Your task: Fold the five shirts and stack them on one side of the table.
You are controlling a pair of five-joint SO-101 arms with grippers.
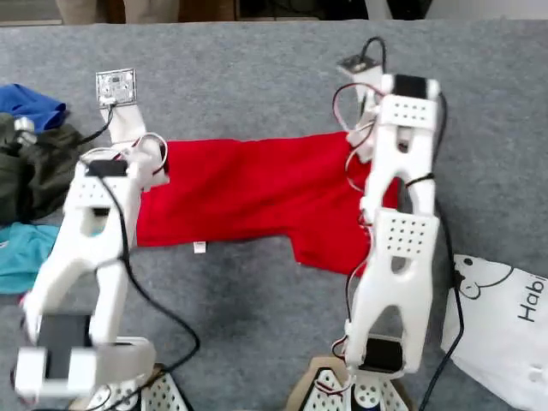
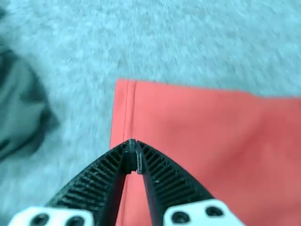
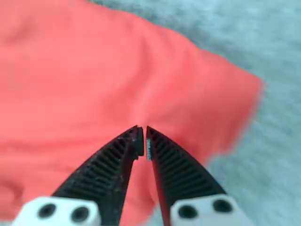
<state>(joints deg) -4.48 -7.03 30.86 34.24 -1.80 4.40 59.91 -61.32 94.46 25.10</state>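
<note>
High view: A red shirt [image 1: 257, 188] is lying spread flat in the middle of the grey tabletop [image 1: 257, 77], its long axis running from the left edge toward the right edge and its straight hem end facing the left edge. One sleeve is jutting toward the near edge, and a small white tag [image 1: 199, 247] is showing near the hem end. The left arm [image 1: 86, 248] is reaching over the hem end, and the right arm [image 1: 398, 248] is stretching over the other end. Along the left edge a blue shirt [image 1: 30, 104], a dark shirt [image 1: 34, 163] and a teal shirt [image 1: 21, 253] are sitting crumpled, touching one another. A white printed piece [image 1: 497, 334], cloth or bag I cannot tell, is lying at the near right corner.

Left wrist view: The left gripper [image 2: 133, 157] is showing its ribbed black fingers pressed together at the tips, right over the red shirt just inside its stitched hem; whether cloth is caught between them cannot be told. The dark shirt is lying on the grey surface well apart from the hem.

Right wrist view: The right gripper [image 3: 143, 141] is holding its tips almost touching over the red shirt, close to a corner of the cloth that is pointing out onto the bare tabletop.
</note>
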